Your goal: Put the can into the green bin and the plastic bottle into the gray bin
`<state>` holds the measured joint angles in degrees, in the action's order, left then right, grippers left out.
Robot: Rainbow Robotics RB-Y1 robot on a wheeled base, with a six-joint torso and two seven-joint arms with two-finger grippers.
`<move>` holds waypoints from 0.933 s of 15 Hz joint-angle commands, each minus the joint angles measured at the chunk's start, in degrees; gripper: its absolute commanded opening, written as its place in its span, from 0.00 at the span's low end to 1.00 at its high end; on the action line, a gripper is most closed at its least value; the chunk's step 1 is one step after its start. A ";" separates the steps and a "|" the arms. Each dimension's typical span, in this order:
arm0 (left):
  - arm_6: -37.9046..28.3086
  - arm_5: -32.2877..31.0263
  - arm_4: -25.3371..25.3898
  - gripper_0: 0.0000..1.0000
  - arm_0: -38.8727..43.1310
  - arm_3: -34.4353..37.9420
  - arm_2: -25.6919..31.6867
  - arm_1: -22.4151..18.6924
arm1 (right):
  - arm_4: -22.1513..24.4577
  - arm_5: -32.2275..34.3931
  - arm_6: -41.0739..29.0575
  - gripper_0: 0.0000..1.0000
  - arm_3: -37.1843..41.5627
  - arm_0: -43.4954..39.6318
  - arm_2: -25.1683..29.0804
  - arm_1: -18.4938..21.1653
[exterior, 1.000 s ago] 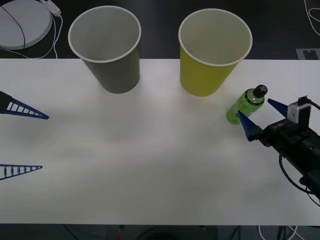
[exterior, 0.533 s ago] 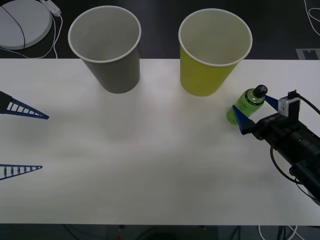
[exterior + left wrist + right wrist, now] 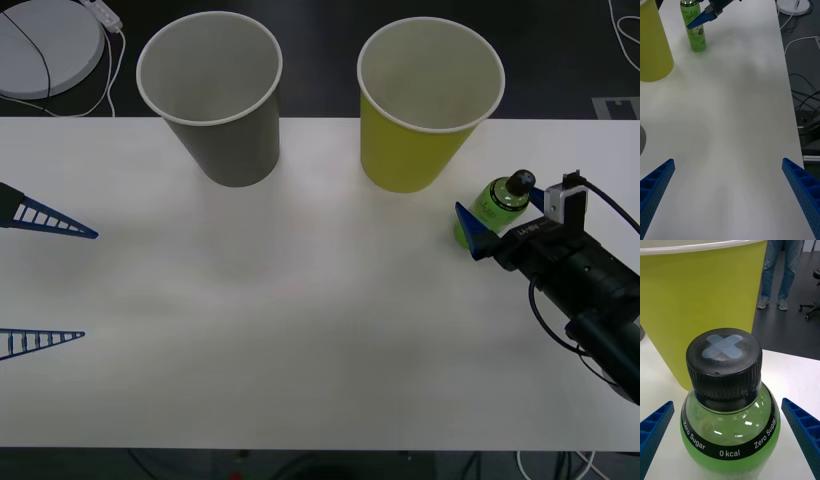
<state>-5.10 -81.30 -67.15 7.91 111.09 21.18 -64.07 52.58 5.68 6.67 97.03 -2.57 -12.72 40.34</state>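
My right tool (image 3: 500, 212) straddles one plastic bottle (image 3: 488, 210), jaws wide.
Two bins stand on the bench (image 3: 300, 330): gray bin (image 3: 215, 100), green bin (image 3: 425, 110). Bottle band reads "Zero Sugar 0 kcal"; my left tool (image 3: 45, 280) waits, spread wide.

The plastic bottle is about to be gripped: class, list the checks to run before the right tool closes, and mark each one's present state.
1. Plastic bottle upright on the table: ok.
2. Right tool open, one finger on each side of the bottle: ok.
3. Fingers apart from the bottle, none pushing it: ok.
4. Gray bin upright, mouth open: ok.
5. Green bin close beside the bottle, could be brushed on lifting: cannot tell.
6. Left tool open, parked at the table's left edge, off the path: ok.
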 commanded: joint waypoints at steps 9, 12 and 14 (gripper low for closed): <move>0.00 0.00 0.00 1.00 0.00 0.00 0.00 0.00 | 0.24 -1.54 -0.08 0.00 0.01 0.29 -0.55 0.00; 0.00 0.00 0.00 1.00 0.00 0.00 0.00 0.00 | 0.33 -1.54 0.01 0.00 0.01 0.11 -0.55 0.00; 0.00 0.00 0.00 1.00 0.00 0.00 0.00 0.00 | 0.33 -1.54 -0.08 0.00 0.01 0.11 -0.55 0.00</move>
<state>-5.10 -81.30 -67.15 7.91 111.09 21.18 -64.07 52.90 4.13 6.61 97.01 -2.45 -13.32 40.34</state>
